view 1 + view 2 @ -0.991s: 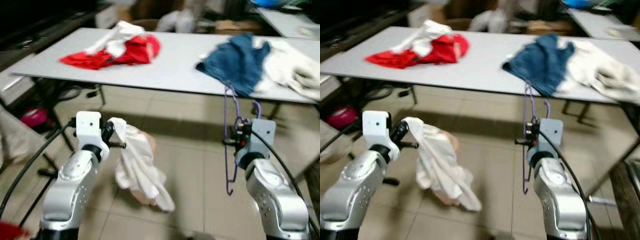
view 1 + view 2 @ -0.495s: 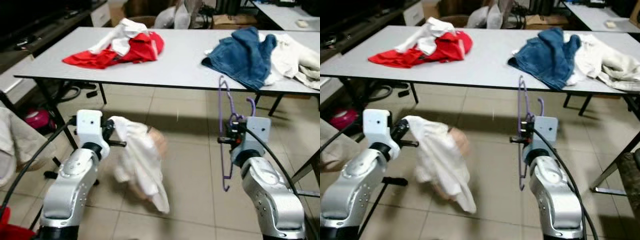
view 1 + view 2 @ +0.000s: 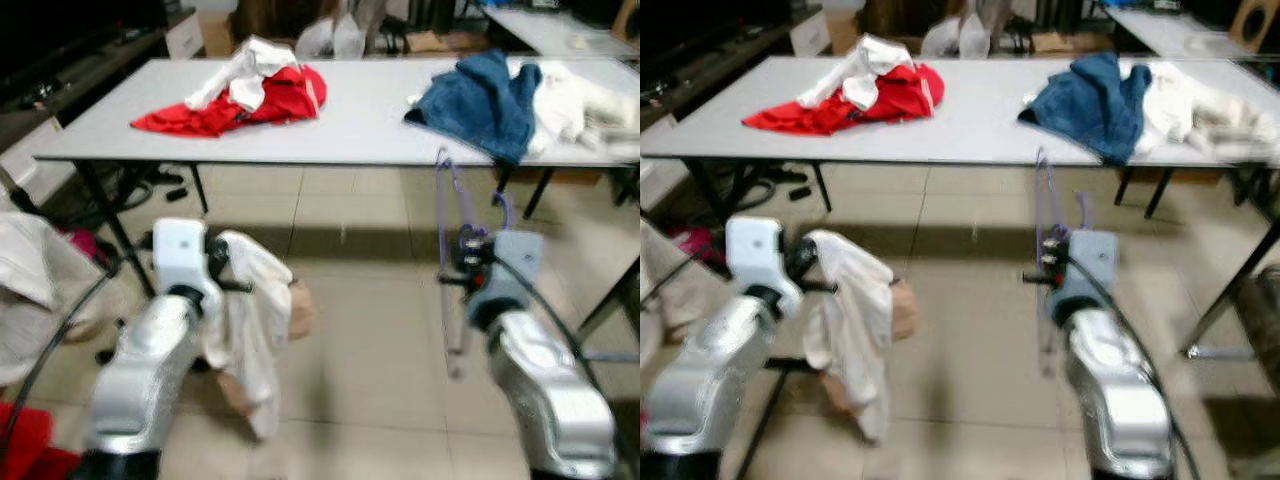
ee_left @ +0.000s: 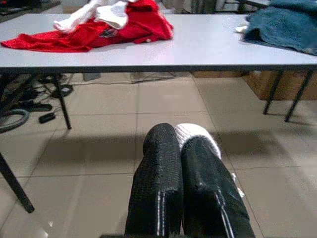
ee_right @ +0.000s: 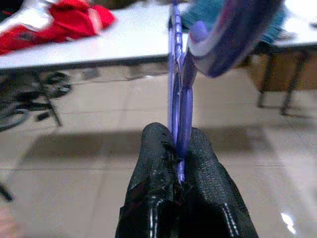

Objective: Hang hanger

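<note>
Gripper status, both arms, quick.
Left gripper: shut on the white garment, which hangs over the floor.
Right gripper: shut on the purple hanger, held upright in front of the table.

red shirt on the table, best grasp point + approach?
Grip the red shirt at its flat sleeve end spreading toward the table's left front, coming from above at the near edge. The white garment is piled on its far side. Both tools are occupied: left with cloth, right with hanger.

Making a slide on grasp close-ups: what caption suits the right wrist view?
Right gripper shut on a purple hanger, with a grey table of clothes beyond.
</note>
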Tool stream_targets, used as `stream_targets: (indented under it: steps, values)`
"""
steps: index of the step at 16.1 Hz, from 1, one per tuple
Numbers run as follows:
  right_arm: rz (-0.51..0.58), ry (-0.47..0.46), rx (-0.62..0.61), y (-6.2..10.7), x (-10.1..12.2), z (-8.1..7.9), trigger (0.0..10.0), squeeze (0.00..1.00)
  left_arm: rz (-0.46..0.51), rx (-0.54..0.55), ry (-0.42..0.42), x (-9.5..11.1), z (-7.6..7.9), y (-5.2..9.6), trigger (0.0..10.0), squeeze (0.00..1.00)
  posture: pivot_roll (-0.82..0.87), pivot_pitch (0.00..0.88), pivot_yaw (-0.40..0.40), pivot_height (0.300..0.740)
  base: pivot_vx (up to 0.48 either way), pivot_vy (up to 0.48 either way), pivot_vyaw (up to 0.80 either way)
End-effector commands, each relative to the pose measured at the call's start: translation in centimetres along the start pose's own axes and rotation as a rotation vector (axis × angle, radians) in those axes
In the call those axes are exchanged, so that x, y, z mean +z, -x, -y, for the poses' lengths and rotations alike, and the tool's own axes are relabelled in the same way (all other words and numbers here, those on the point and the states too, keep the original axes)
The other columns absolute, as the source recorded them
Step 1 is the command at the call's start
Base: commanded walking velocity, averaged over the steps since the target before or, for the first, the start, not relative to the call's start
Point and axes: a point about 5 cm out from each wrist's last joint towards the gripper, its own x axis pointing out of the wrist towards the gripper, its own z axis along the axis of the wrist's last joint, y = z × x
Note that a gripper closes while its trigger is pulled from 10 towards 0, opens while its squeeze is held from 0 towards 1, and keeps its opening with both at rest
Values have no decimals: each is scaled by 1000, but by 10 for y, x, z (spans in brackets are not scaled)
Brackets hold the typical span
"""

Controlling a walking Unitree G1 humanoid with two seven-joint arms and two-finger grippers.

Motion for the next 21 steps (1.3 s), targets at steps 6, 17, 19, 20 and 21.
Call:
stream_targets:
  steps: [6,17,19,20,21]
  values:
    - [7,73,-11,0,2,-1,10000,0,27,72,-34,7,-8,1,10000,0,-129,8,74,740,0,189,0]
    - [93,41,36,-8,17,-4,10000,0,123,29,-7,23,3,-12,10000,0,-144,0,58,740,131,0,0]
    - [104,70,54,-10,18,-5,10000,0,131,30,-6,24,2,-13,10000,0,-146,0,54,740,336,0,0]
    - [93,67,95,-11,17,-7,10000,0,133,30,-9,24,1,-13,10000,0,-147,0,52,740,352,0,0]
    - [86,53,128,-10,17,-9,10000,0,135,32,-10,24,1,-13,10000,0,-147,0,50,740,368,0,0]
